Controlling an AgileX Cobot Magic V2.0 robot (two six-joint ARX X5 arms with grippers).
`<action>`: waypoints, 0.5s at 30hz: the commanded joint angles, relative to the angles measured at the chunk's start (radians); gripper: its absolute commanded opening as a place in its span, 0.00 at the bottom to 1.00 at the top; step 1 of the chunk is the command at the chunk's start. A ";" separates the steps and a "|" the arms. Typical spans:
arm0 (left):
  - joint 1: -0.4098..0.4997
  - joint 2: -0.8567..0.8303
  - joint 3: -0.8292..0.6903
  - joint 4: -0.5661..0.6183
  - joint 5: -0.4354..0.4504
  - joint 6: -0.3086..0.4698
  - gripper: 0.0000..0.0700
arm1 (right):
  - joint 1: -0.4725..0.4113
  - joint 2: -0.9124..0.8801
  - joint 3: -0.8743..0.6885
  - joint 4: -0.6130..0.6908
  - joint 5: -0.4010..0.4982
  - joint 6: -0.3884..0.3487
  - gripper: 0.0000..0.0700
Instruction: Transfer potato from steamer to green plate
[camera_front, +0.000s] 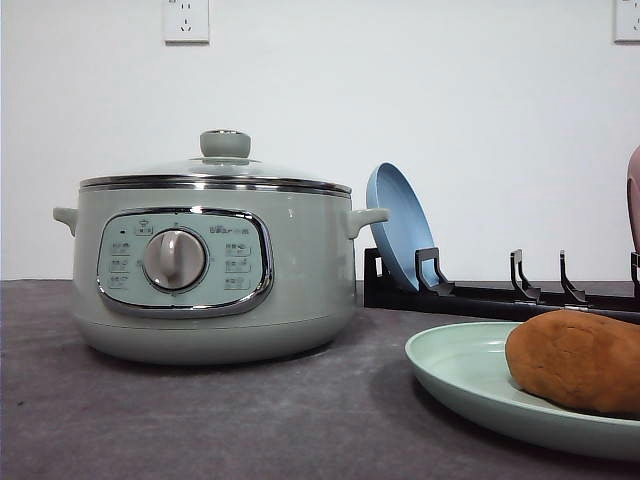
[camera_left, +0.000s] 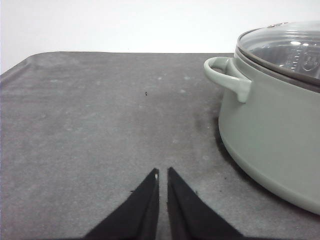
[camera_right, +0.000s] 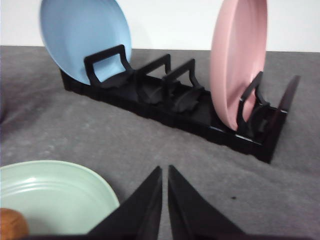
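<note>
The orange-brown potato (camera_front: 580, 362) lies on the pale green plate (camera_front: 455, 365) at the front right of the table; a sliver of the potato (camera_right: 11, 223) also shows on the plate (camera_right: 60, 192) in the right wrist view. The sage-green steamer (camera_front: 210, 270) stands at the left with its glass lid on; its side handle (camera_left: 229, 77) shows in the left wrist view. My left gripper (camera_left: 163, 172) is shut over bare table, to the side of the steamer (camera_left: 275, 130). My right gripper (camera_right: 165, 169) is shut beside the green plate, holding nothing.
A black dish rack (camera_right: 175, 105) stands behind the green plate, holding a blue plate (camera_right: 85, 40) upright at one end and a pink plate (camera_right: 235, 60) at the other. The blue plate (camera_front: 398, 225) stands just right of the steamer. The grey table (camera_left: 100, 125) spreads out beside the steamer.
</note>
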 joint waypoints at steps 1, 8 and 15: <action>0.000 -0.001 -0.020 -0.006 -0.005 -0.002 0.04 | 0.000 -0.002 -0.006 -0.010 0.025 -0.005 0.01; 0.000 -0.001 -0.020 -0.006 -0.005 -0.002 0.04 | 0.000 -0.002 -0.006 -0.007 0.027 0.015 0.01; 0.000 -0.001 -0.020 -0.006 -0.005 -0.002 0.04 | -0.001 -0.002 -0.006 0.013 0.024 0.015 0.01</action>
